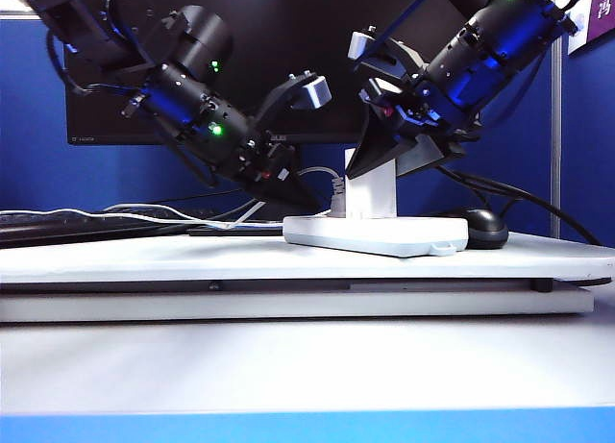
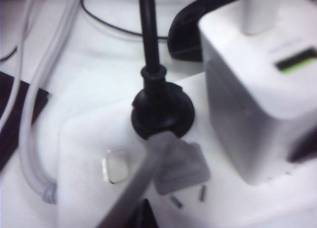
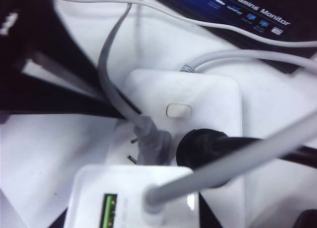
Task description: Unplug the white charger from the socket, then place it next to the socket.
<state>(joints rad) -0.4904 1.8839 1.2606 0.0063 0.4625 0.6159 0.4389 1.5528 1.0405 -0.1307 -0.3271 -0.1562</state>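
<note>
- White charger [image 1: 370, 191] stands upright, plugged into the socket [image 1: 380, 235] on the surface [image 1: 144, 256].
- Right gripper [image 1: 373, 164] has its fingers clamped on the charger's top.
- Left gripper [image 1: 288, 185] sits low by the socket's end; its fingers are together.
- Risk: an angled pull could lift the whole socket, or drag the black plug [image 2: 161, 109] and grey plug [image 2: 178, 166] loose.
- No containers visible.

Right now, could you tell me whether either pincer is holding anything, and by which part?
The right pincer grips the white rectangular charger block by its upper sides while it stands in the flat white power strip. The left pincer rests at the strip's end; it holds nothing.
</note>
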